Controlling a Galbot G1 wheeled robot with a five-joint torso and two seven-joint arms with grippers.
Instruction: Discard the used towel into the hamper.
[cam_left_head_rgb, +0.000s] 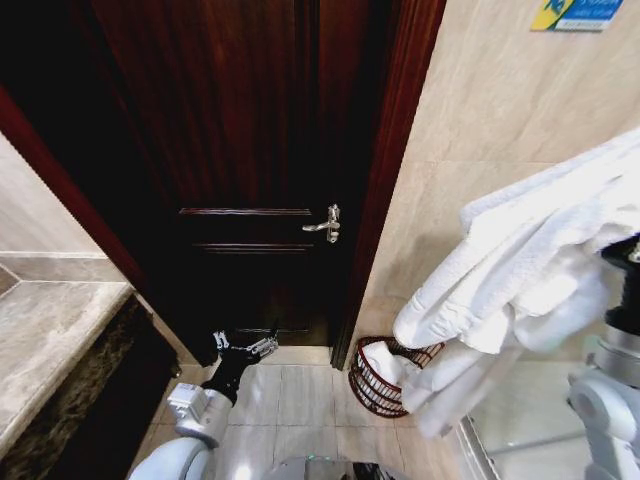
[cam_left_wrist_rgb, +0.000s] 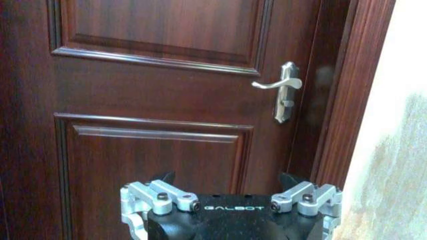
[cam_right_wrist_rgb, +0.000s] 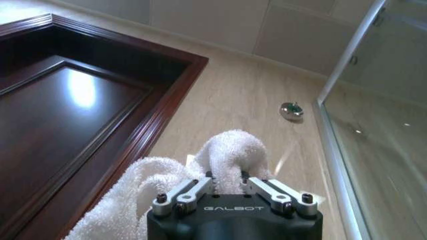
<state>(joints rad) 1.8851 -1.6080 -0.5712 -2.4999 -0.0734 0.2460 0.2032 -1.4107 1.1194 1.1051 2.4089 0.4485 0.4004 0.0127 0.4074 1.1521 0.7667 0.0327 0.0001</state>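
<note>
The right gripper (cam_right_wrist_rgb: 227, 186) clamps the white terry towel (cam_left_head_rgb: 520, 260) above the reddish-brown wire hamper (cam_left_head_rgb: 385, 385); its trailing folds could spill outside. The left gripper (cam_left_wrist_rgb: 230, 186) idles wide.

A dark reddish-brown panelled wooden door (cam_left_head_rgb: 250, 150) stands shut in a matching frame (cam_left_head_rgb: 395, 150). A silver lever handle (cam_left_head_rgb: 326, 224) sits on a metal plate near the door's right edge, the lever pointing left. Beige tiled wall (cam_left_head_rgb: 490, 110) runs to the right of the frame, with a blue and yellow sign (cam_left_head_rgb: 575, 14) high up on it. At the left, a grey stone ledge (cam_left_head_rgb: 50, 340) tops a dark marbled front. Pale tiles cover the floor (cam_left_head_rgb: 300, 395). A glass shower panel (cam_right_wrist_rgb: 380, 125) with a metal edge stands beside the wall, and a small round chrome fitting (cam_right_wrist_rgb: 291, 110) is fixed to the wall near it.
</note>
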